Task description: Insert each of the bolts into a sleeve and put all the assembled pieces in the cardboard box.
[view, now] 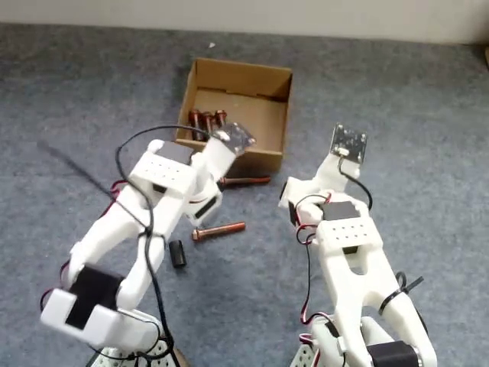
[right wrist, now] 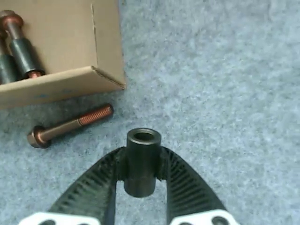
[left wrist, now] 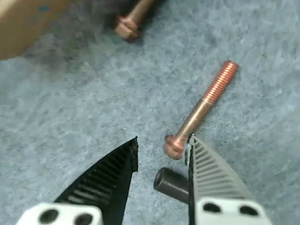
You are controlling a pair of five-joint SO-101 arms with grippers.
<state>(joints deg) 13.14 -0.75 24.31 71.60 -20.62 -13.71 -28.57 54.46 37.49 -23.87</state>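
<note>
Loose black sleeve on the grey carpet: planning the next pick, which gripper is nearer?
Left. Left gripper hovers beside the loose black sleeve; right gripper is by the cardboard box.

In the left wrist view, the far bolt (left wrist: 127,24) is blurred and cut off by the edge; the sleeve (left wrist: 169,183) is partly hidden behind a finger (left wrist: 211,173) of the left pincer (left wrist: 163,138).

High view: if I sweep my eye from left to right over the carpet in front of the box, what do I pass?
black sleeve → copper bolt lying in the open → right arm. The left arm and the second bolt overlap these, so they are left out.
</note>
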